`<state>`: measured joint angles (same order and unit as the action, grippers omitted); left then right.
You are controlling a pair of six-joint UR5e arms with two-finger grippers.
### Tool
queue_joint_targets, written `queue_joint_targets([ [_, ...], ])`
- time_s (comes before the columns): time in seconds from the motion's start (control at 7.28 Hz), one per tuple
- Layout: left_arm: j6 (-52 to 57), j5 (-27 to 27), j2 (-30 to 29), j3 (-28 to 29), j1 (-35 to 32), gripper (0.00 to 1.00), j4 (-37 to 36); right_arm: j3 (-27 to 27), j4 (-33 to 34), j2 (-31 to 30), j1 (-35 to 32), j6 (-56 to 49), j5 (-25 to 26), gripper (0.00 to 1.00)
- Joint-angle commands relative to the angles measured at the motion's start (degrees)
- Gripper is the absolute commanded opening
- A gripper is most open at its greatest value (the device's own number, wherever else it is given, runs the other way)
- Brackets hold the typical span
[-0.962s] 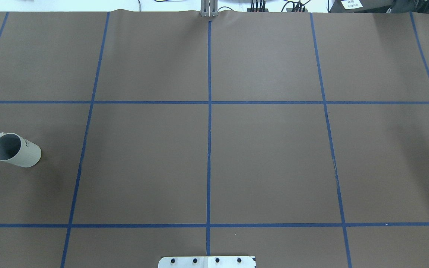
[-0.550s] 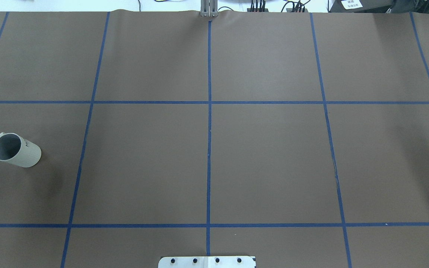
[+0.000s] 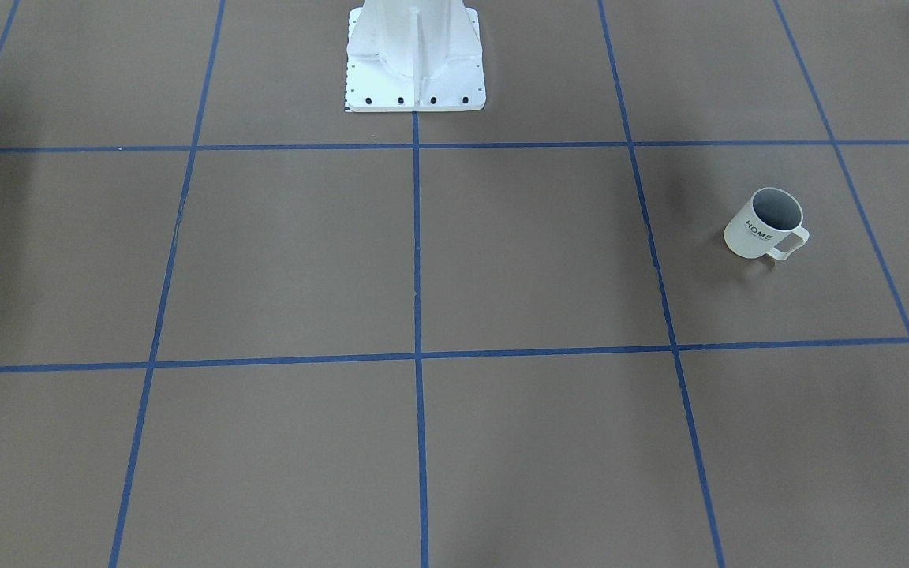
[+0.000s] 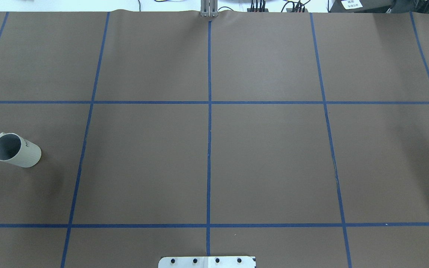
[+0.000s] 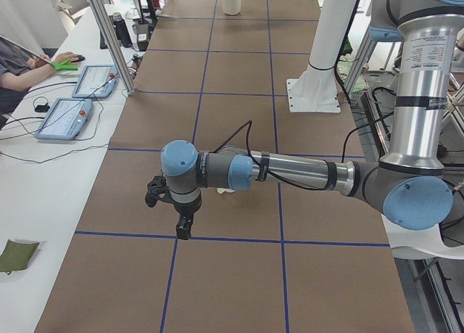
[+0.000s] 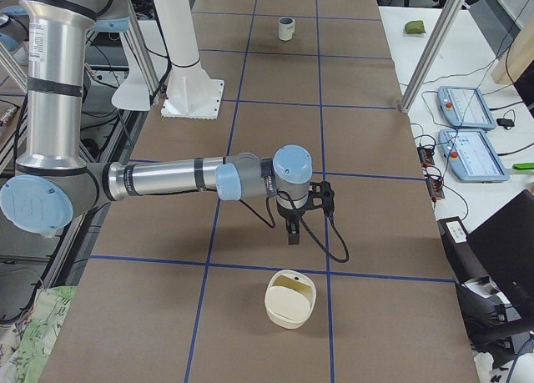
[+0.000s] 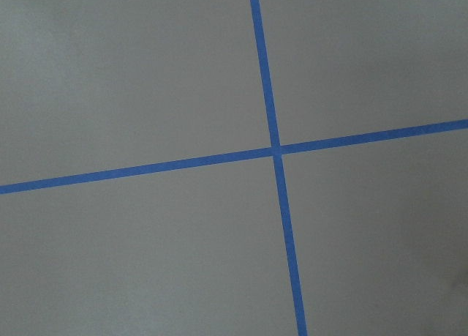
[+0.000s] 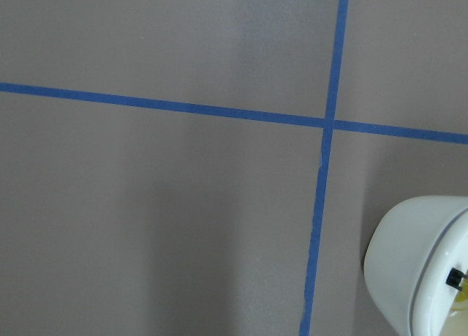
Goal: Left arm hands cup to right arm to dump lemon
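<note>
The white cup (image 4: 17, 150) with black "HOME" lettering stands upright on the brown table, at the far left of the overhead view and at the right of the front view (image 3: 762, 229). It shows small and far in the right side view (image 6: 286, 28). Its inside looks grey, and the lemon is not in sight. My left gripper (image 5: 181, 230) points down over a tape crossing and shows only in the left side view. My right gripper (image 6: 292, 233) points down and shows only in the right side view. I cannot tell whether either is open or shut.
A cream container (image 6: 290, 299) with a yellowish inside stands near my right gripper; its edge shows in the right wrist view (image 8: 409, 263). The white robot base (image 3: 415, 71) is at mid-table. Blue tape lines grid the table. Control tablets (image 5: 72, 115) lie on the side bench.
</note>
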<state>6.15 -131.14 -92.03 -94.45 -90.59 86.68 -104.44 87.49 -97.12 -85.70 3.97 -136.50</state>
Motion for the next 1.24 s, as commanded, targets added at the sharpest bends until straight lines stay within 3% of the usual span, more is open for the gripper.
queue_joint_targets([
  [0.0,-0.08,0.09,0.01,-0.03,0.06,1.0,0.07,-0.32,-0.04,0.09,-0.35,-0.19,0.61,1.0],
  [1.1,-0.08,0.18,-0.08,-0.03,0.06,1.0,-0.02,-3.13,0.05,-0.44,-0.44,0.08,0.62,1.0],
])
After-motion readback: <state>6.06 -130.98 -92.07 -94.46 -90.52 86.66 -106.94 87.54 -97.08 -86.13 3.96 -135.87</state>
